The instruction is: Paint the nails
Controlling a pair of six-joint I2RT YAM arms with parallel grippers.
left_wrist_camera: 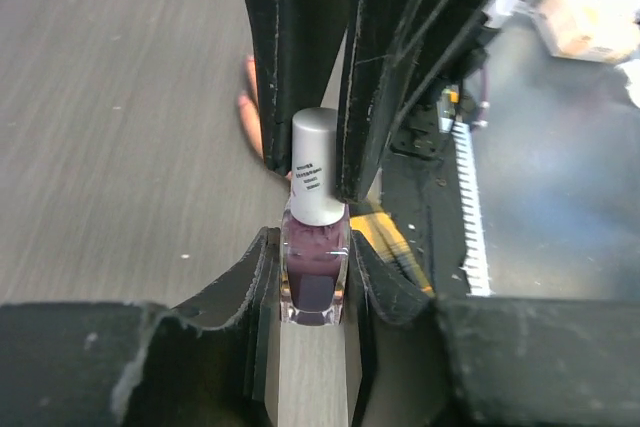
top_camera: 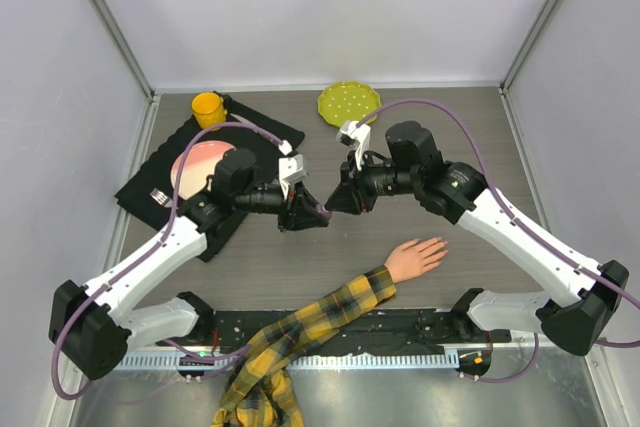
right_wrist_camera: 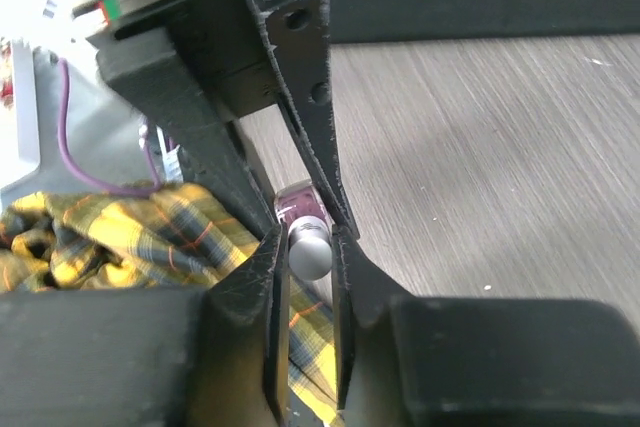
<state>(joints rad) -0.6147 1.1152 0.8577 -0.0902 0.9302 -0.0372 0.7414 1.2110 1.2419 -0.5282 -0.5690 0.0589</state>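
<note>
Black L-gripper (left_wrist_camera: 314, 282), R-gripper (right_wrist_camera: 307, 247) nose-to-nose (both clamp bottle (left_wrist_camera: 316, 247)).

Several short lines of small dark print are seen on the silver cap (left_wrist_camera: 317, 162) of a purple polish bottle (left_wrist_camera: 314, 272), in the left wrist view. The letters are too small and blurred to be read. No other writing can be made out in any view.
</note>
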